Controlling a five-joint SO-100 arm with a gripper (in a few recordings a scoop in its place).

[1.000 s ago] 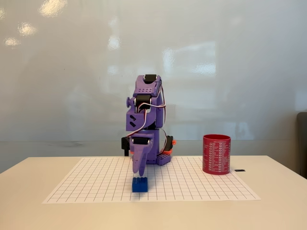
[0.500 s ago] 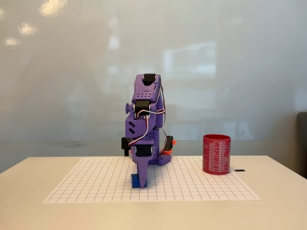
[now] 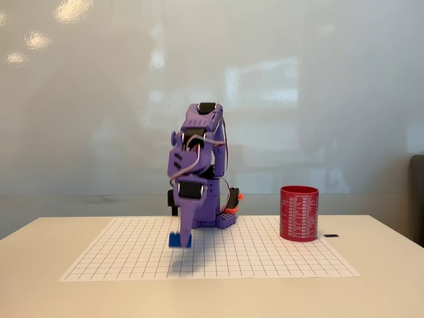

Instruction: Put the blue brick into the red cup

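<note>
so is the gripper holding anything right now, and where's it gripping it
Yes: the gripper holds the blue brick, lifted off the gridded mat. The fingers clamp its sides; the exact contact is blurred.

The red cup (image 3: 299, 213) bears rows of small white print — too fine to read.

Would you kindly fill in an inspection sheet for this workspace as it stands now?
Surface: pale table with a gridded sheet.
Job's things: blue brick lifted off the sheet in the gripper; red cup upright at the sheet's right edge.
Clutter: small dark item right of the cup.
Gripper: gripper shut on the brick.
Cables: wires along the purple arm.
Surroundings: glossy white wall; dark object at right edge.
</note>
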